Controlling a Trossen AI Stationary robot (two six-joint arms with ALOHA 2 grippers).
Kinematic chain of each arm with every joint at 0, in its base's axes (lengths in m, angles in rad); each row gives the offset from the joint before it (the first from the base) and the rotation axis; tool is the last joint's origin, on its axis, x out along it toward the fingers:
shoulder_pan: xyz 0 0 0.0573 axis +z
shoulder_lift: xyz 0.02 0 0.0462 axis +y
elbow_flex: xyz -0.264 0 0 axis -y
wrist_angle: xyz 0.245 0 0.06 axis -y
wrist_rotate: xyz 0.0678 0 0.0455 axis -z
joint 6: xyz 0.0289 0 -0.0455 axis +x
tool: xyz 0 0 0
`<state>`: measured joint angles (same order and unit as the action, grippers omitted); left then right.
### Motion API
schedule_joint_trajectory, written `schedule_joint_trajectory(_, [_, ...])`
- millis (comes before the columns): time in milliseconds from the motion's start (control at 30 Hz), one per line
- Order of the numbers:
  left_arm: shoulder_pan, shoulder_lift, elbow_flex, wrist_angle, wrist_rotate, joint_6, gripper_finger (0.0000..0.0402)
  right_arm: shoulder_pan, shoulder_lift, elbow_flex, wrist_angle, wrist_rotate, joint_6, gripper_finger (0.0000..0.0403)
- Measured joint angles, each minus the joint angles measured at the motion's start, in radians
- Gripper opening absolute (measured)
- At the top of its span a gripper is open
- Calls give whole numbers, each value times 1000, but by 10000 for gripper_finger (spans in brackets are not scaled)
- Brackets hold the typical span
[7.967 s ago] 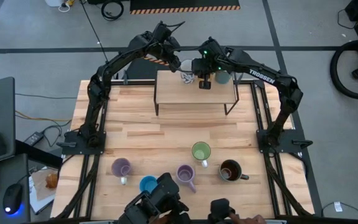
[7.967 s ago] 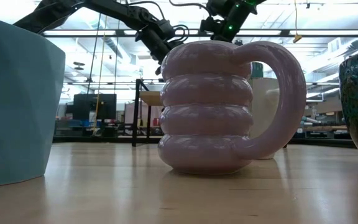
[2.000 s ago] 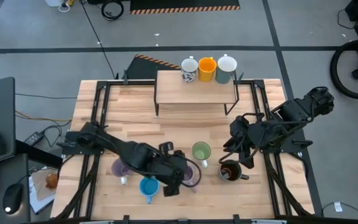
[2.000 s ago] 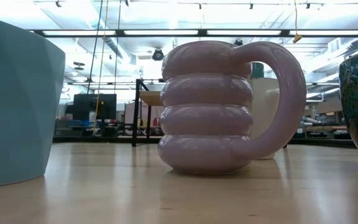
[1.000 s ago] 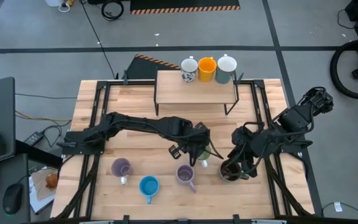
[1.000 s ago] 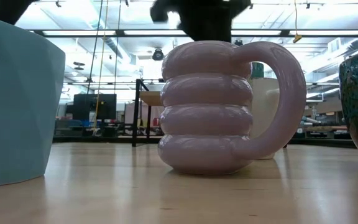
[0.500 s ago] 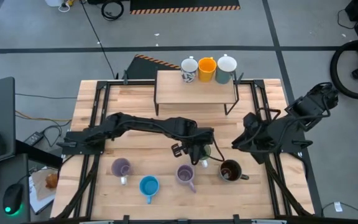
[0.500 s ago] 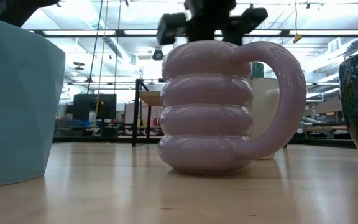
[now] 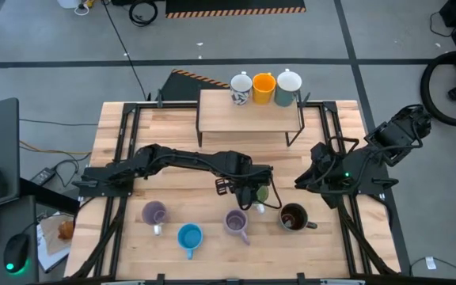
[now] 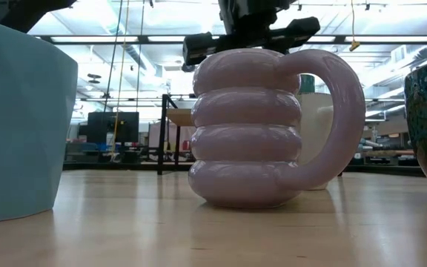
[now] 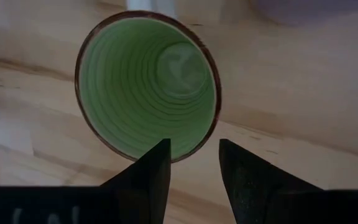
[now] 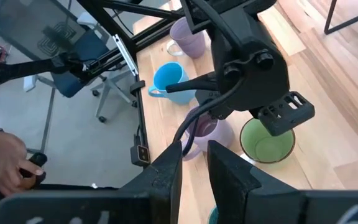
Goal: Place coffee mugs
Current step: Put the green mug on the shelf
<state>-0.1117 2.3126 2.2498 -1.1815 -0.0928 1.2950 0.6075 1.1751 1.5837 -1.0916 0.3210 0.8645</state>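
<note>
The left gripper (image 9: 253, 192) hangs directly over the green mug (image 11: 146, 96), which stands upright near the middle of the tabletop (image 9: 172, 158). In the left wrist view its jaws are spread and straddle the mug's rim at the edge nearest the camera, one finger over the green inside, the other outside the wall; whether they touch the rim cannot be told. From this mug, the ribbed light purple mug (image 9: 237, 222) stands at 7 o'clock, the dark brown mug (image 9: 294, 217) at 4 o'clock, the blue mug (image 9: 188, 237) farther off at 8 o'clock, and a second light purple mug (image 9: 154, 213) at 9 o'clock. A white mug (image 9: 241, 88), the orange mug (image 9: 264, 85) and another white mug (image 9: 288, 85) line the shelf (image 9: 244, 119) at 12 o'clock. The right gripper (image 12: 194, 171) waits at 3 o'clock, its jaws a narrow gap apart, holding nothing.
</note>
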Motion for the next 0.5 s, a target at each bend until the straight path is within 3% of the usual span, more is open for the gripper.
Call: schedule_joint_trajectory(500, [-7,58,0,45,-11,26,139,0,0,0,16,-5,-36,82])
